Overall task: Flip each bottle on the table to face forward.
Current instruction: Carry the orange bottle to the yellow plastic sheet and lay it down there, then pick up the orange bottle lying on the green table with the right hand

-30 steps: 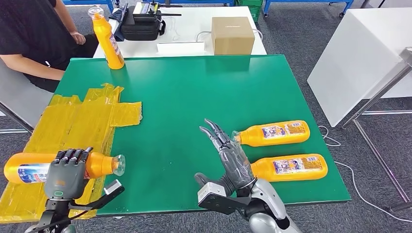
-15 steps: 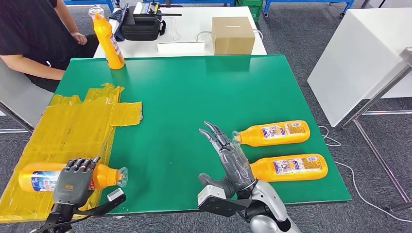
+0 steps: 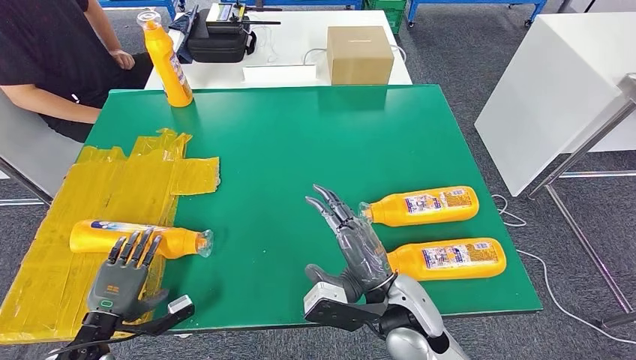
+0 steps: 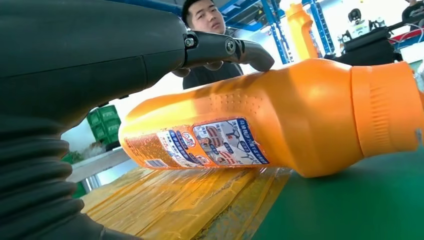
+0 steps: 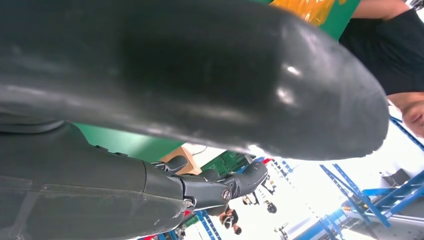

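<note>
Left bottle (image 3: 139,238) lies on its side on the yellow film (image 3: 112,195) at the near-left corner of the bench (image 3: 285,142), cap toward the bench's middle. In the left wrist view its label (image 4: 200,145) sits on the side of the body, low toward the film; whether that counts as facing forward I cannot tell from this angle.

Left hand (image 3: 120,277) is just on the near side of this bottle, released, fingers spread and pointing at it. In the wrist view one fingertip (image 4: 250,52) seems to touch the top of the body; contact uncertain.

Right of this bottle, well apart: two more bottles (image 3: 420,206) (image 3: 448,259) lying parallel, labels up. Right hand (image 3: 356,251) between them and the left bottle, released, fingers extended, holding nothing, fingertips near the farther one's cap. A fourth bottle (image 3: 166,60) stands upright at the far-left corner.

Step judged: end of handling the left bottle, hand letting go. Next move calls for checking that label, then clearing the left hand toward the robot without rolling the bottle.
</note>
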